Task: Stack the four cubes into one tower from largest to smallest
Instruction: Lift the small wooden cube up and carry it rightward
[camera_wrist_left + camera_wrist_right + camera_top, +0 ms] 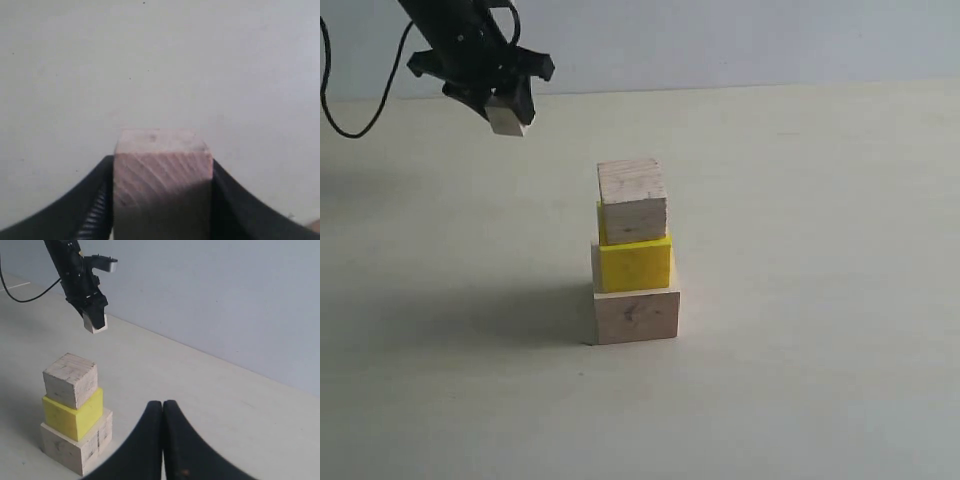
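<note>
Tiny pale bare-wood cube [508, 118] clamped in left pincer [503, 108], aloft toward the far left corner of the tabletop [820, 380], well apart from the stack. Near mid-tabletop: large pale bare-wood cube [637, 315] at base, bright yellow cube [635, 263] upon it, medium-small pale bare-wood cube [633, 200] on top, each slightly offset from the one below. Right pincer [163, 412] clenched on nothing, apart from the stack. Step in hand, by judgement: carry across and cap. Best done by approaching from above, centring over the top face, squaring to its edges, lowering to contact, then releasing gently. Likely hazard: a sideways nudge to the offset upper cubes.
</note>
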